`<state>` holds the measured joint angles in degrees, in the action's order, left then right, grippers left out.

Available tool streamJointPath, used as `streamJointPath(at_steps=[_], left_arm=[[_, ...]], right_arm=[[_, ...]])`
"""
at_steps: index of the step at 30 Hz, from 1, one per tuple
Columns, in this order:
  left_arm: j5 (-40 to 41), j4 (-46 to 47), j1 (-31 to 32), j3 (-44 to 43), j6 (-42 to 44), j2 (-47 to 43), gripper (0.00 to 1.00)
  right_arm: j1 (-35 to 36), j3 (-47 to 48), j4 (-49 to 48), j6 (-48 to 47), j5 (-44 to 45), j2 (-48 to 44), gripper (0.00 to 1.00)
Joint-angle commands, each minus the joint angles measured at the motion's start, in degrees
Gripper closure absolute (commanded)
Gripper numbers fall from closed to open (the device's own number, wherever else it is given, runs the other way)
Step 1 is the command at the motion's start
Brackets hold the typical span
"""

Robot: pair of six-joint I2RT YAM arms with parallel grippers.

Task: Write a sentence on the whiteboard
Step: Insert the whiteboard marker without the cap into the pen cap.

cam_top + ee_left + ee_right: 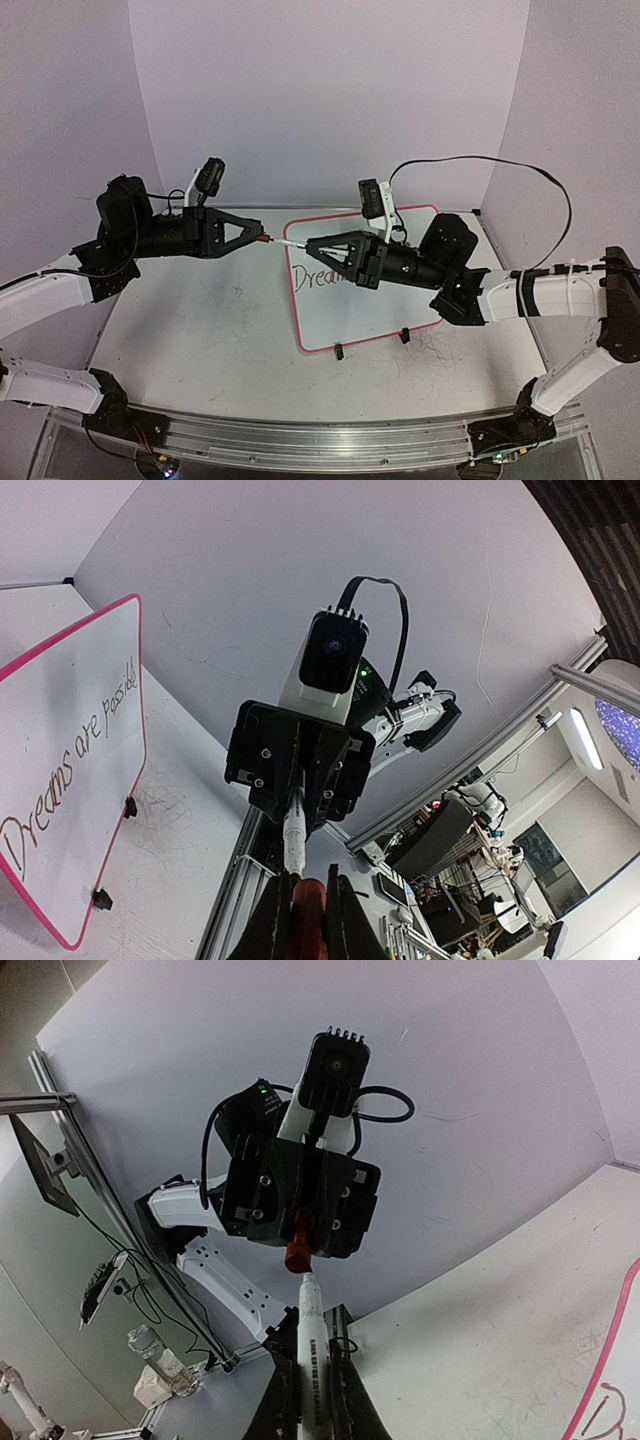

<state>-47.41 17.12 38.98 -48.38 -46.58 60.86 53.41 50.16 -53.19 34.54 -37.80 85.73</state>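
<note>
Left wrist view: at the bottom edge, closest to the lens, the left gripper (306,925) is clenched on a red cap (308,905). Just past its tips a white marker (293,835) runs straight ahead into the right gripper (296,805), which faces it. Whether the marker's tip sits inside the cap cannot be told. Off to this gripper's left lies the whiteboard (70,660). Only this view shows the whole sentence (75,765), "Dreams are possible". The right wrist view shows the reverse: its own jaws are clamped on the marker barrel, with the cap ahead in the other gripper's tips. Only a pink-rimmed corner of the board, with the start of the writing, shows at lower right. The overhead view alone shows both arms meeting tip to tip above the table (200,330), near the board's far left corner. There the right arm covers the writing after "Drea".
</note>
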Motion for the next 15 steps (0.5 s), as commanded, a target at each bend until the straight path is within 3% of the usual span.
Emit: streamJointPath(at_steps=[1,15], left_arm=[[-0.4,3.5,0.2,-0.4,-0.6,-0.4,1.0],[-0.2,3.5,0.2,-0.5,-0.6,-0.2,1.0]], right_arm=[[0.3,1.8,-3.9,0.3,1.4,-0.4,1.0],[0.9,3.1,-3.9,0.5,-0.3,1.2,1.0]])
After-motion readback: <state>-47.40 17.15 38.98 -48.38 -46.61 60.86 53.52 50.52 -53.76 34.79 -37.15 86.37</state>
